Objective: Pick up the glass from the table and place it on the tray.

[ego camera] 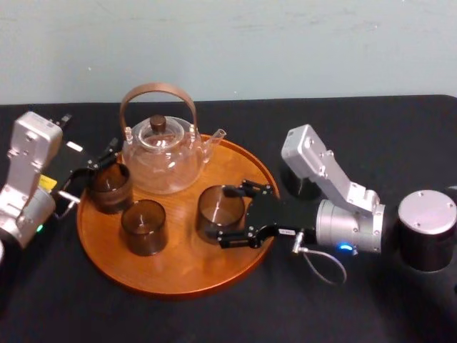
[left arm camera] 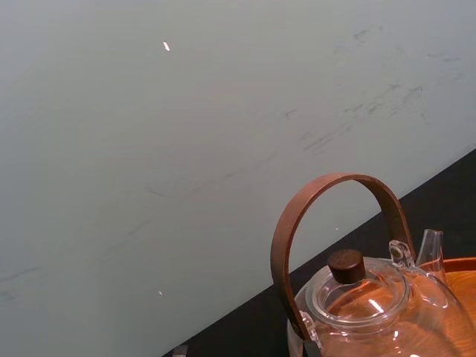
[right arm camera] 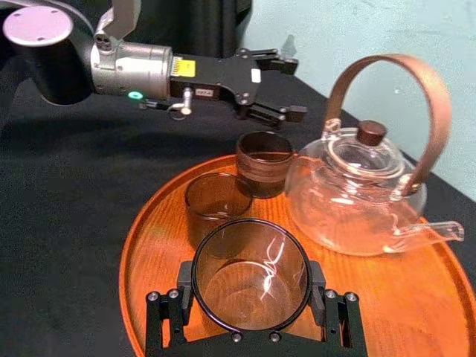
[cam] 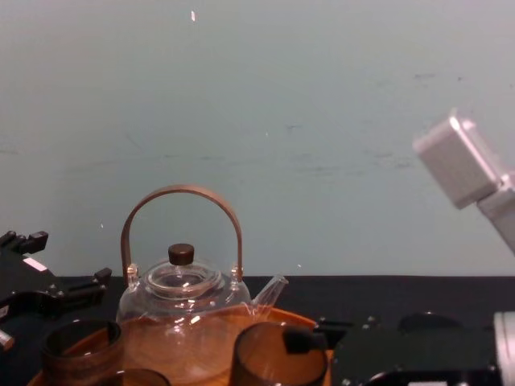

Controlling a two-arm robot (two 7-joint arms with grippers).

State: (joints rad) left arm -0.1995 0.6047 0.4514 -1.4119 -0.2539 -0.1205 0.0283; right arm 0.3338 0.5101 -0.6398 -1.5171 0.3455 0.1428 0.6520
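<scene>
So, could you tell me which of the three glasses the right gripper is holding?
The glass on the tray's right side, below the teapot's spout: the right gripper clamps it. The other two stand farther left.

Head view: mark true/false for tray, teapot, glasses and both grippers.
1. Three glasses are inside the tray's rim. True: the glass, the left glass and the front glass.
2. The teapot stands off the tray. False: it stands on the tray's far part.
3. The right gripper is shut on the glass. True.
4. The left gripper holds the teapot's handle. False: it is open, beside the left glass at the tray's left edge.
</scene>
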